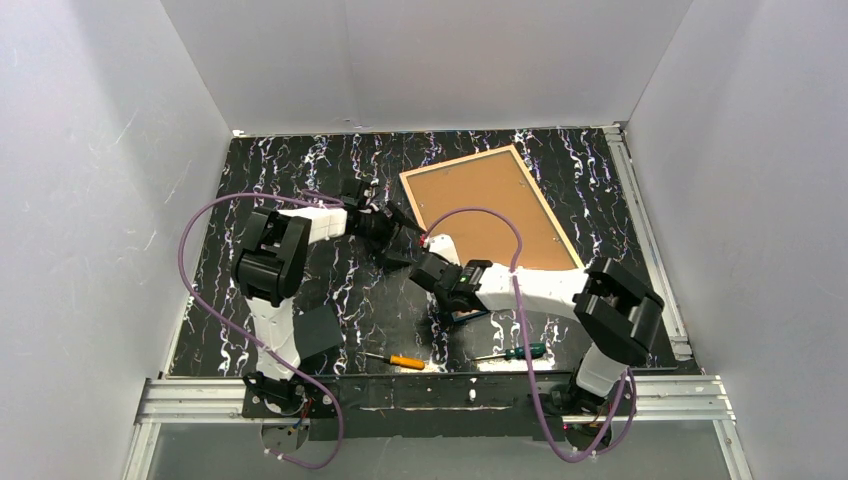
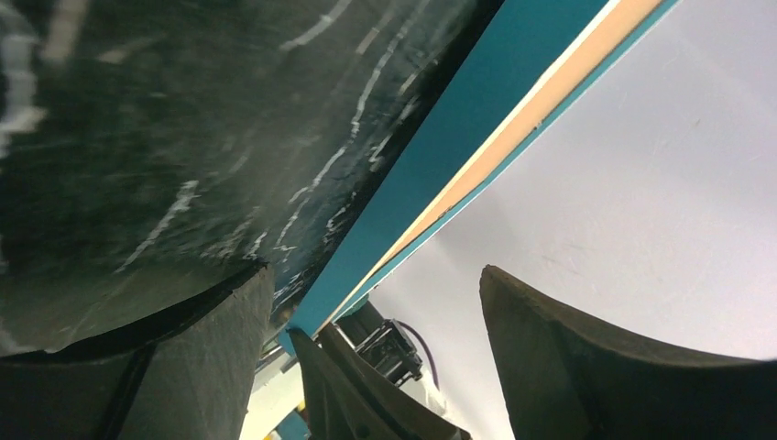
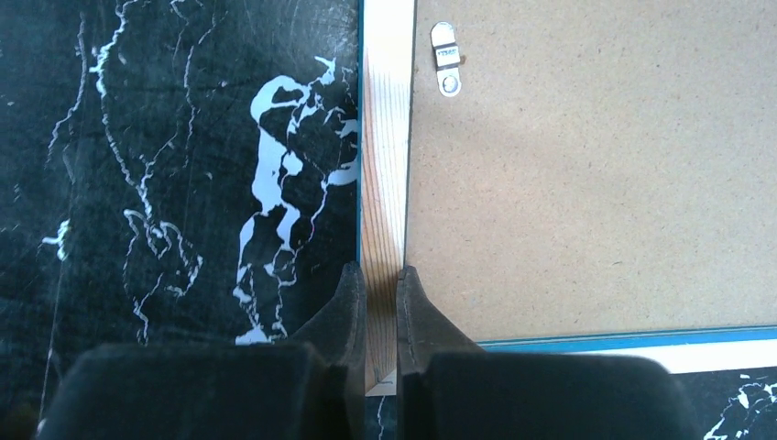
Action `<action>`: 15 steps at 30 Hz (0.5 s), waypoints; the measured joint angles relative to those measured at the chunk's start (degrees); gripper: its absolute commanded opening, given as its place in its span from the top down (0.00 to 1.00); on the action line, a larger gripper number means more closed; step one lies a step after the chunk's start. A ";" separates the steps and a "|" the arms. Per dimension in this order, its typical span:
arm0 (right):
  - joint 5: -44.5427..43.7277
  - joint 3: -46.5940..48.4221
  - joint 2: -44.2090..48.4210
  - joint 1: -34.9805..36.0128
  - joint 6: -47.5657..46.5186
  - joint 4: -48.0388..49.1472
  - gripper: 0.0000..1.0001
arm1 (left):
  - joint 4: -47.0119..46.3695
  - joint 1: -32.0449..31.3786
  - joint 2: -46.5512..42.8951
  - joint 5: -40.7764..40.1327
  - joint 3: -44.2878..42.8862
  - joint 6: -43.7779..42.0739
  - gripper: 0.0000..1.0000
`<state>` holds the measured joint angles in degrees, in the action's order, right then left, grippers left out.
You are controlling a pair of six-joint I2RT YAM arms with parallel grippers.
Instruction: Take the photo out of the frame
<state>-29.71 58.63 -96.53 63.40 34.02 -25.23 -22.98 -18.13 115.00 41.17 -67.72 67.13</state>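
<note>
The frame (image 1: pixel 458 161) lies face down at the back middle of the table, its light wood back up. The brown backing board (image 1: pixel 490 205) sits inside it. The photo is hidden under the board. My right gripper (image 1: pixel 432 262) is at the frame's near left corner. In the right wrist view it (image 3: pixel 380 275) is shut on the wooden rail (image 3: pixel 385 165) next to the board (image 3: pixel 586 183). My left gripper (image 1: pixel 405 235) is open beside the middle of the frame's left rail. The left wrist view looks up along the blue frame edge (image 2: pixel 440 147), which passes between its fingers (image 2: pixel 211 367).
A metal turn clip (image 3: pixel 448 60) sits on the board near the rail. An orange-handled screwdriver (image 1: pixel 405 360) and a green-handled one (image 1: pixel 525 351) lie near the front edge. A dark flat square (image 1: pixel 318 330) lies by the left arm. White walls enclose the table.
</note>
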 measured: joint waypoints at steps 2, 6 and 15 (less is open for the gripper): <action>1.25 -0.70 1.64 -0.26 -0.46 -0.15 0.99 | -3.58 -0.76 -0.17 0.33 1.27 1.05 0.19; 3.50 -1.16 5.38 -0.98 -0.57 0.15 0.99 | -12.28 -1.95 -0.52 0.42 4.04 4.09 0.22; 7.85 -1.95 11.56 -3.08 0.09 0.09 0.99 | -26.14 -3.32 -1.40 -0.66 9.90 9.92 0.38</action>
<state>-21.87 56.69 -84.97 60.31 34.11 -25.15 -49.12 -21.45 113.60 40.51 -57.82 77.06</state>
